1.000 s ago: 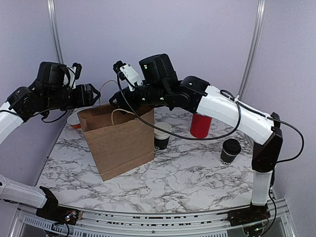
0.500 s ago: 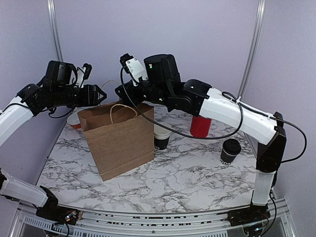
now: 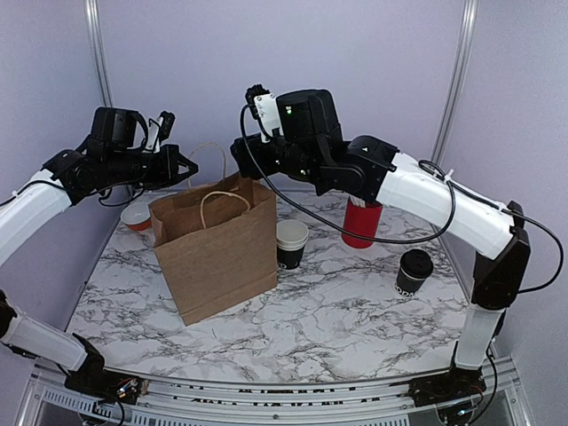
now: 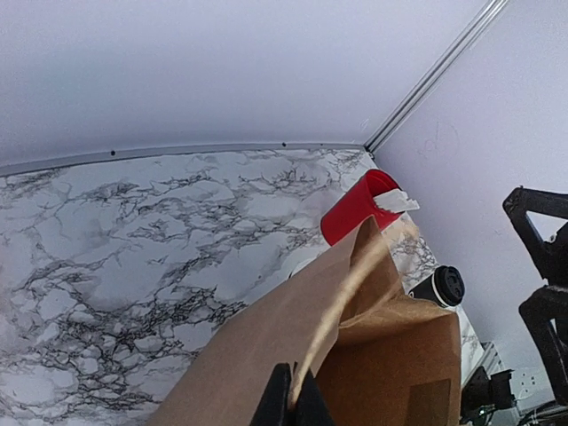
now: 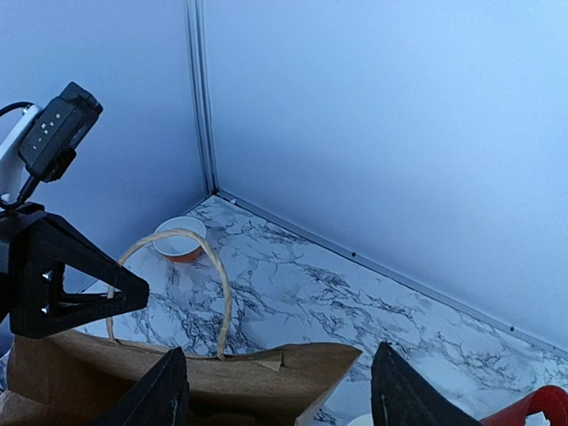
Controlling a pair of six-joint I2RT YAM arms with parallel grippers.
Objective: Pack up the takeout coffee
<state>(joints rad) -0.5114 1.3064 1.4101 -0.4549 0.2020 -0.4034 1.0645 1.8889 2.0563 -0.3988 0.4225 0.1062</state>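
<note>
A brown paper bag point(image 3: 217, 253) stands open left of centre. My left gripper point(image 3: 190, 169) is shut on the bag's far twine handle point(image 4: 351, 302), with the jaws pinched on the cord at the left wrist view's bottom edge point(image 4: 296, 401). My right gripper point(image 5: 280, 395) hangs open above the bag's mouth point(image 5: 222, 368) with nothing between its fingers. A black coffee cup with a pale top point(image 3: 291, 243) stands just right of the bag. A second black cup with a black lid point(image 3: 414, 271) stands further right, and also shows as the lidded cup point(image 4: 444, 288).
A taller red cup point(image 3: 361, 224) stands behind the two coffee cups. A small orange-and-white bowl point(image 3: 136, 216) sits at the back left, behind the bag. Walls close in on the left, back and right of the marble table point(image 3: 337, 319).
My left gripper has closed on the bag's handle. My right gripper has risen and drifted right above the bag. The bag's top has shifted slightly right.
</note>
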